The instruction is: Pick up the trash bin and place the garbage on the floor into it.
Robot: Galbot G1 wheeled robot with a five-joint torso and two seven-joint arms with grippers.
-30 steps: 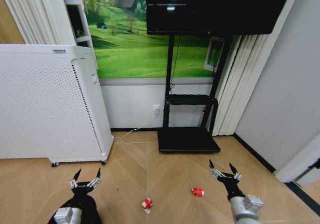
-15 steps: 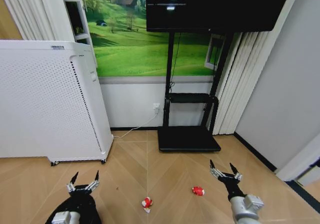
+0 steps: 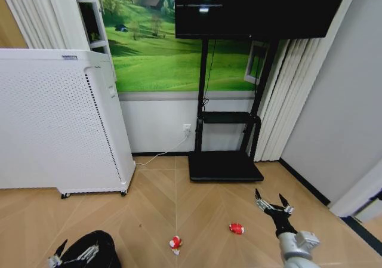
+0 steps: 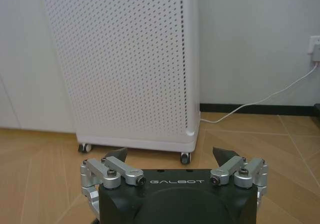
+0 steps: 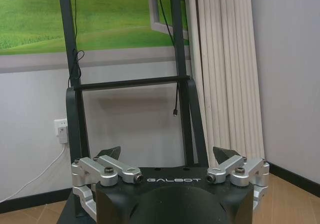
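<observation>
Our left gripper (image 3: 74,255) has pulled back sharply — from a spot level with the garbage, in front of the white appliance, it has moved to the bottom-left corner of the head view, fingers spread wide and pointing up and to the right. Our right gripper (image 3: 274,207) has shifted a little to the right, its open fingers now leaning left of upright — slightly farther from the nearer red wrapper (image 3: 237,228) than before.

Head cam high, looks fwd/down at floor (image 3: 179,202); wrist cams low, level, facing wall (image 5: 130,119) both share w/ head.
</observation>
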